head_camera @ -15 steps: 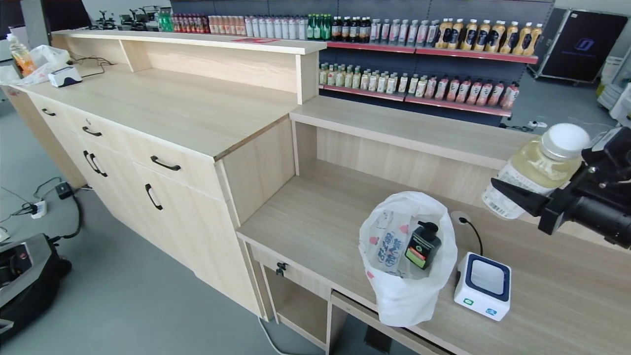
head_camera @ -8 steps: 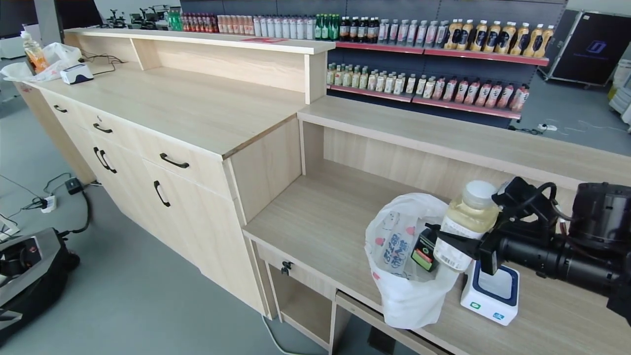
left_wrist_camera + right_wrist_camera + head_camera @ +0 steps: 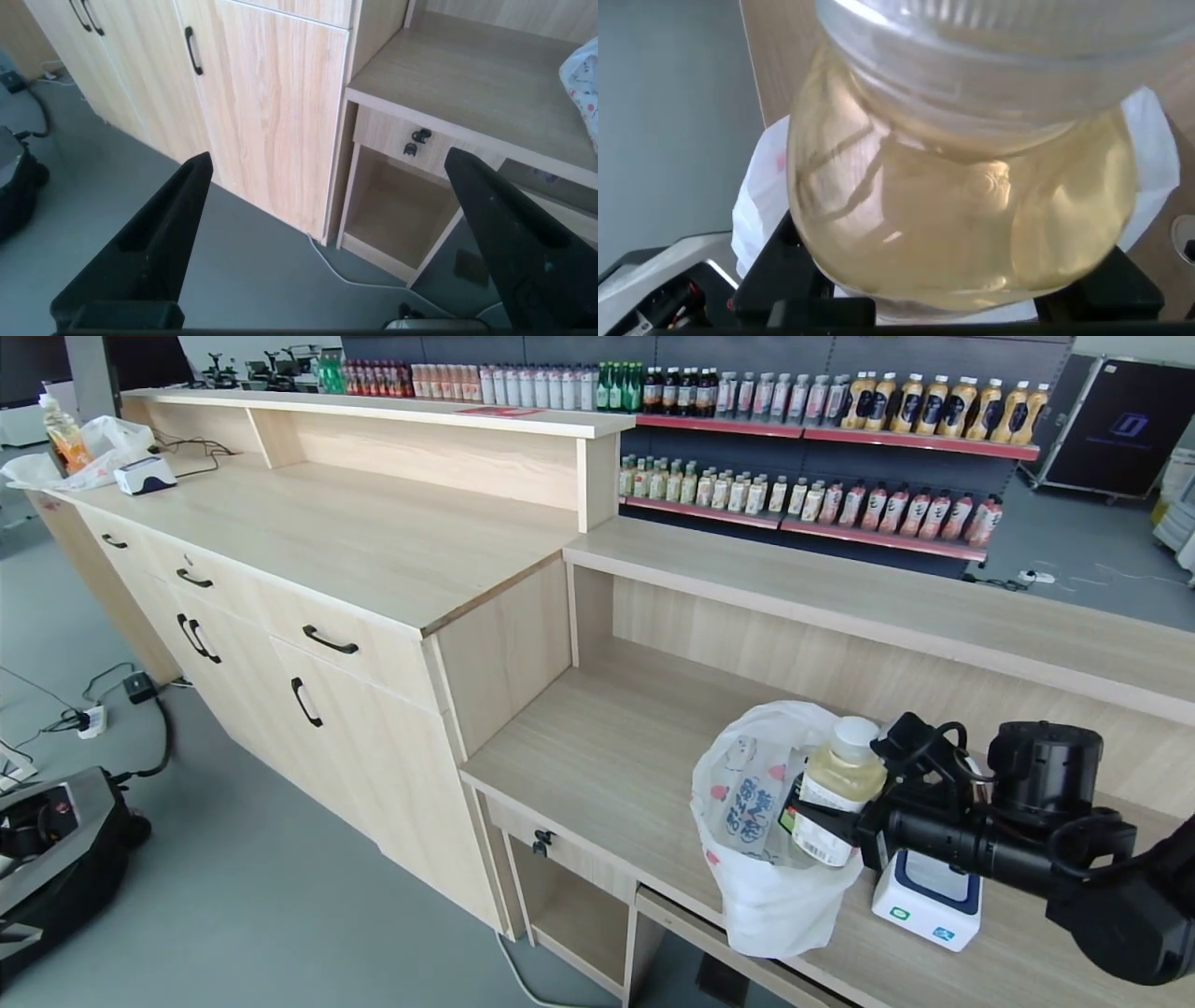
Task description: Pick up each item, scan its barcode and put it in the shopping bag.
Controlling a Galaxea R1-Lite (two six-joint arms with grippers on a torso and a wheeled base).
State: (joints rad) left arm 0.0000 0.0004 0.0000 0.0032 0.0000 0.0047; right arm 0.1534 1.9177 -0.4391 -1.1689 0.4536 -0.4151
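A bottle (image 3: 837,782), clamped in the right gripper (image 3: 827,810), is held at the mouth of the bag (image 3: 758,907), where a pack (image 3: 747,803) is already stowed; its release is judged left.

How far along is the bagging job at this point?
Done: a printed packet already lies inside the shopping bag. In hand: the right gripper is shut on a pale yellow drink bottle, held upright at the bag's mouth, beside the scanner. Left: lowering the bottle in and letting go. Whether it has been scanned cannot be told.
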